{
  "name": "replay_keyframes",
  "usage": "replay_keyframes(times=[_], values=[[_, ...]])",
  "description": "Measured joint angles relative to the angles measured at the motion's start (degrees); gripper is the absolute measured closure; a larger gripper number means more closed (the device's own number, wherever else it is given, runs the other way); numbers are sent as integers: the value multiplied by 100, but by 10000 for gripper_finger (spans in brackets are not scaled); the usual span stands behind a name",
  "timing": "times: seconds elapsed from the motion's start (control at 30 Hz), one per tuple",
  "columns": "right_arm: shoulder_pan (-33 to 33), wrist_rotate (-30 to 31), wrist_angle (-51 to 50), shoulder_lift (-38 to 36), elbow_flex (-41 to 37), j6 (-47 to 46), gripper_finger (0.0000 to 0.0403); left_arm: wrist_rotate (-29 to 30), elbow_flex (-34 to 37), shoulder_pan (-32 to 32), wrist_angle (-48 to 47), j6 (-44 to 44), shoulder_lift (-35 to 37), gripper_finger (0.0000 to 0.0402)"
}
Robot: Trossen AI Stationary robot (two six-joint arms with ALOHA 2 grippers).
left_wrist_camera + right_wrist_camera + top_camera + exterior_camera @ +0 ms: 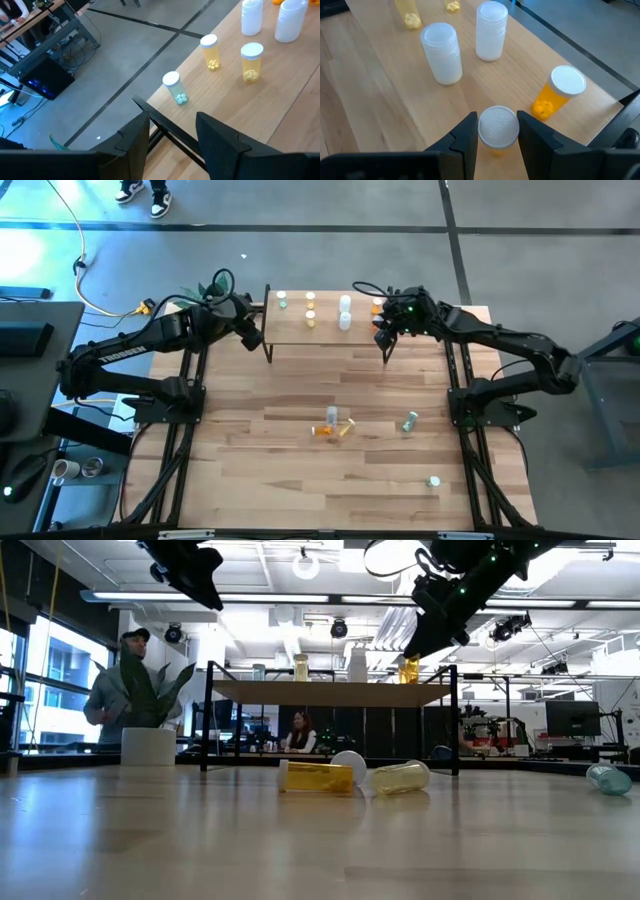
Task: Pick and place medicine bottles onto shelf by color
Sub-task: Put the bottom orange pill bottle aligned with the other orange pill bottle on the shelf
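Note:
The shelf (300, 338) stands at the table's far edge. On its top stand a green bottle (175, 87), two yellow bottles (210, 50), two white bottles (441, 52) and an orange bottle (559, 92). My right gripper (496, 120) is over the shelf's right end, shut on a second orange bottle (498, 129) with a white cap. My left gripper (173, 122) hangs open above the shelf's left end with nothing between its fingers. On the table lie an orange bottle (318, 776), a yellow bottle (400, 777) and two green ones (409, 421). My right gripper pinches the orange bottle between its two fingers, one on each side at the cap's rim (481, 131). The fingers slant down from the table's right side. The bottle stands upright, cap up. Whether its base rests on the shelf top, I cannot tell.
A potted plant (148, 745) stands by the table's far left corner. People are in the room beyond the table. The shelf's right end between the white bottles and the standing orange one has a stretch of bare wood (520, 75). Bare tabletop (300, 390) lies in front of the shelf.

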State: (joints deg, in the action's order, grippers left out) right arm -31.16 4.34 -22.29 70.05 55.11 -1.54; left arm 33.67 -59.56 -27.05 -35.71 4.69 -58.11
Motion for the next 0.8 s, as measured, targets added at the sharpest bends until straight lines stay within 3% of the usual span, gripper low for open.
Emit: replay_keyframes(times=[0.5,0.8], values=[[4,2,77,148,20,-101,294,-1,-1,0,-4,2,1,249],[4,161,-39,177,-16,-120,248,-2,1,0,-4,2,0,249]])
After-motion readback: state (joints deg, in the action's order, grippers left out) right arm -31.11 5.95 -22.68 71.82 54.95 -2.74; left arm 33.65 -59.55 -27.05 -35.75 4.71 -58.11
